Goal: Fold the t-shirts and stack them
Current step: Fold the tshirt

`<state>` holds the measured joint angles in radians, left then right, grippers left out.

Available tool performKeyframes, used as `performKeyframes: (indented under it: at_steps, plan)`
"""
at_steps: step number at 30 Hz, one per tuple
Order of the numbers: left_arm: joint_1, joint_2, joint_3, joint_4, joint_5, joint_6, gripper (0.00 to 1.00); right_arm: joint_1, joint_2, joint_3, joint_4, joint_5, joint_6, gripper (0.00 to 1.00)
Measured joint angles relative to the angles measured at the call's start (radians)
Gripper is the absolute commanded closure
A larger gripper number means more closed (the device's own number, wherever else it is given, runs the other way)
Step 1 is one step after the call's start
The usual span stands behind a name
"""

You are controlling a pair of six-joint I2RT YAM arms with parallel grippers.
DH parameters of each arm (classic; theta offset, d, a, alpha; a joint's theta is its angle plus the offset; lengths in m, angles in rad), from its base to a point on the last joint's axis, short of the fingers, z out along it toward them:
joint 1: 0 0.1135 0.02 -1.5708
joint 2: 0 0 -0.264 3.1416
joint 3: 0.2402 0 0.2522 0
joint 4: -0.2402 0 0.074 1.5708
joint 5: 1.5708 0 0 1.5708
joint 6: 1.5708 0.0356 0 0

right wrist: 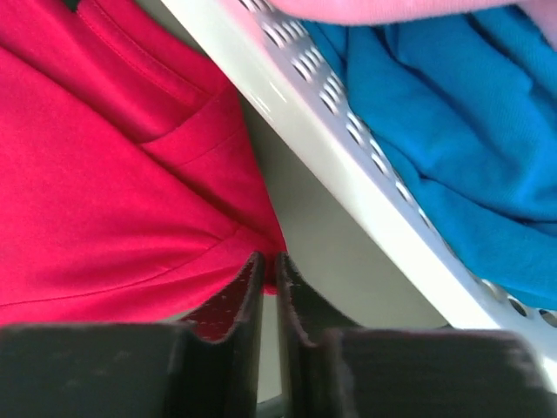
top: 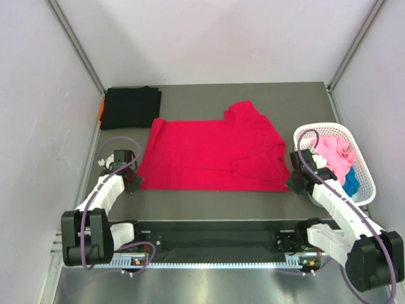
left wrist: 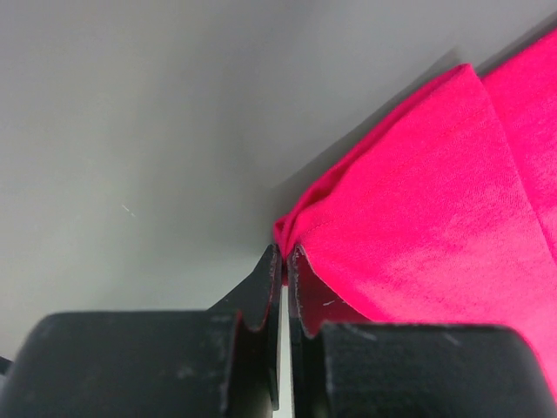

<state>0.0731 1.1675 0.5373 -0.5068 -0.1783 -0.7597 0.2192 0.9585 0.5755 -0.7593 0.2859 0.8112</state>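
Observation:
A bright red t-shirt (top: 212, 152) lies partly folded in the middle of the table. My left gripper (top: 134, 183) is shut on its near left corner (left wrist: 291, 228). My right gripper (top: 292, 183) is shut on its near right corner (right wrist: 265, 261). A folded black t-shirt (top: 131, 106) lies at the back left, on top of an orange one (top: 101, 110) whose edge peeks out. Pink (top: 333, 152) and blue (top: 350, 182) t-shirts lie bunched in the basket; the blue one (right wrist: 452, 131) also shows in the right wrist view.
A white lattice basket (top: 367, 174) stands at the right, close to my right gripper; its rim (right wrist: 348, 148) runs just beside the fingers. Grey enclosure walls stand close on the left, back and right.

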Motion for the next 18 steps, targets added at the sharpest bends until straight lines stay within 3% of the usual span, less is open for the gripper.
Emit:
performKeyframes:
  at_steps: [2, 7, 14, 18]
  plan:
    - [0.000, 0.000, 0.000, -0.005, 0.002, 0.000, 0.86, 0.000, 0.001, 0.000, -0.009, -0.001, 0.009, 0.79]
    - [0.000, 0.000, 0.037, -0.060, 0.020, -0.003, 0.76, -0.002, 0.005, 0.005, -0.040, -0.023, 0.013, 0.74]
    - [0.000, -0.005, 0.175, -0.088, 0.042, 0.068, 0.75, -0.005, 0.003, 0.100, -0.078, -0.056, 0.006, 0.73]
    - [0.001, 0.014, 0.206, -0.045, 0.145, 0.122, 0.75, -0.006, 0.007, 0.127, -0.038, -0.124, -0.019, 0.73]
